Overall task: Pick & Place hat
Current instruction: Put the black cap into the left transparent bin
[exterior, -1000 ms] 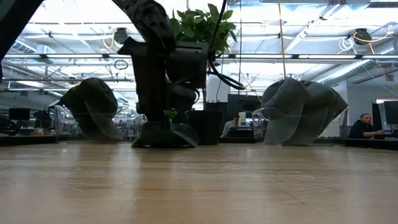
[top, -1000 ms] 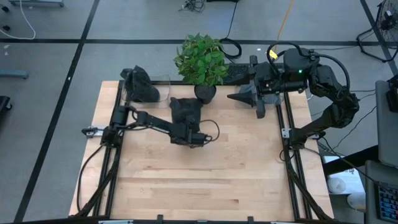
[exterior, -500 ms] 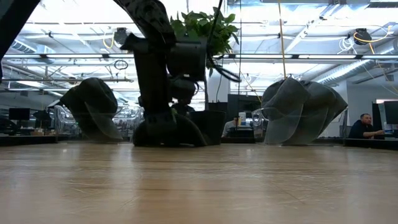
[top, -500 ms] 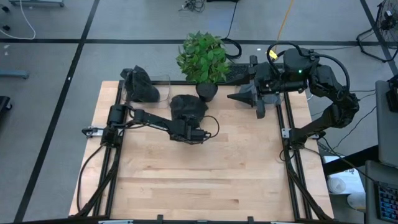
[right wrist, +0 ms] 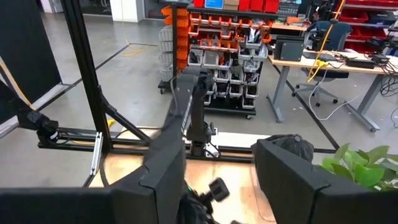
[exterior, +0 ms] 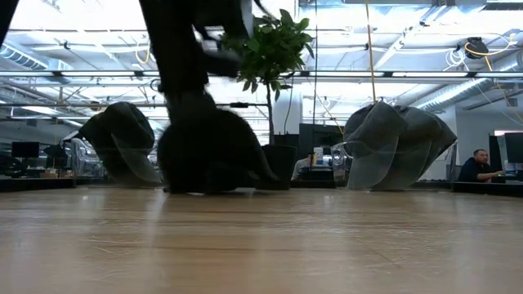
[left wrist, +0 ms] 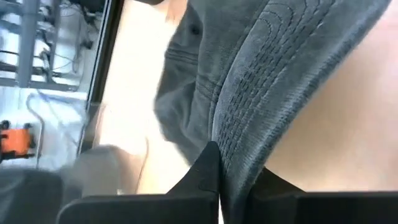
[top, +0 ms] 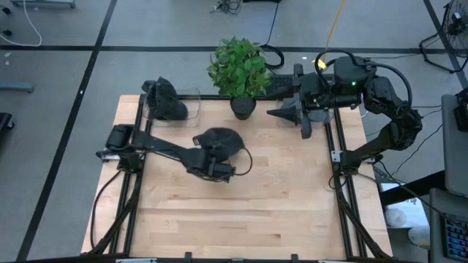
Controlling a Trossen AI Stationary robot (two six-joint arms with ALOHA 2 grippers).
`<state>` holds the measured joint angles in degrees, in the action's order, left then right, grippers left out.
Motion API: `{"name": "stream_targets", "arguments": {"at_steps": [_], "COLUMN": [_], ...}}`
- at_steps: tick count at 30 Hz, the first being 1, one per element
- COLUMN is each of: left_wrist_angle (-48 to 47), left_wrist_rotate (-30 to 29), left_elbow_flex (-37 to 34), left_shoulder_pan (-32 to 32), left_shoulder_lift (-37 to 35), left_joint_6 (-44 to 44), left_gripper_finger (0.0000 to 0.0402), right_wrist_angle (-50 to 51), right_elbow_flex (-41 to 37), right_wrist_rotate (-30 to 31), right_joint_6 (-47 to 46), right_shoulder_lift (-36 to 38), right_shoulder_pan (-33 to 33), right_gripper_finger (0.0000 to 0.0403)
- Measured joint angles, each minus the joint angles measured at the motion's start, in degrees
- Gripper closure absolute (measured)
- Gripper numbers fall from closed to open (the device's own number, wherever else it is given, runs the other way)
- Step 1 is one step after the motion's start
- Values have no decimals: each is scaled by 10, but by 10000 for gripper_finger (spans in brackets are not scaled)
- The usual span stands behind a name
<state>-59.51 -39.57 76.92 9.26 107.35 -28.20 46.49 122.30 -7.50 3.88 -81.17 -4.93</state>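
High view shows the left gripper near the potted plant. Left wrist view alone shows its fingers clenched on the hat brim. The right gripper waits beside the plant, its grip unreadable.

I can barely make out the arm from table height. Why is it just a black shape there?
Low view: bright ceiling lights behind backlight the left arm and hat into silhouettes, slightly motion-blurred. Left wrist view: the hat's brim is sharp near the left pincer, the background smeared. High view: evenly lit.

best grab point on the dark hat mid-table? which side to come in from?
Grip the stitched brim: flat, thin, stiff, where the crown is soft and bulky. Come in from the near side, as the left gripper does now, shut on the hat. The right gripper waits at the far right edge.
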Motion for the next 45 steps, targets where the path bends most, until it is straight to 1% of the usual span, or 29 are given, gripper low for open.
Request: {"name": "stream_targets", "arguments": {"at_steps": [4, 10, 12, 15, 19, 21, 22, 24, 29, 33, 41, 43, 45], "left_wrist_angle": [-53, -142, -170, -193, -236, -250, -249, -248, -247, -264, -257, -255, -214], "left_wrist_rotate": [-22, -100, -115, -120, -128, -121, -106, -57, 52, 127, 262, 292, 331], "left_elbow_flex": [26, 70, 81, 90, 109, 122, 130, 157, 258, 356, 554, 582, 571], "left_shoulder_pan": [20, 41, 45, 44, 45, 44, 43, 41, 35, 25, -13, -25, -43], "left_shoulder_lift": [-48, -103, -113, -126, -126, -126, -127, -126, -134, -138, -151, -163, -191], "left_joint_6": [-4, 33, 46, 64, 81, 102, 123, 146, 172, 172, 133, 119, 109], "left_gripper_finger": [393, 394, 394, 394, 394, 394, 394, 394, 394, 394, 394, 394, 394], "right_wrist_angle": [-12, -32, -32, -32, -32, -32, -32, -32, -33, -38, -34, -34, -34], "right_elbow_flex": [0, 0, 0, 0, 0, 0, 0, 0, 0, 0, 0, 0, 0], "right_wrist_rotate": [2, 2, 2, 2, 2, 2, 2, 2, 4, 32, 33, 33, 33], "right_joint_6": [-1, -1, -2, -2, -2, -2, -2, -1, 43, 63, 128, 152, 178], "right_shoulder_lift": [0, 0, 0, 0, 0, 0, 0, 0, 0, 0, 0, 0, 0], "right_shoulder_pan": [0, 0, 0, 0, 0, 0, 0, 0, 0, 0, 0, 1, 1], "right_gripper_finger": [218, 218, 218, 218, 218, 218, 218, 218, 218, 218, 217, 217, 217]}}
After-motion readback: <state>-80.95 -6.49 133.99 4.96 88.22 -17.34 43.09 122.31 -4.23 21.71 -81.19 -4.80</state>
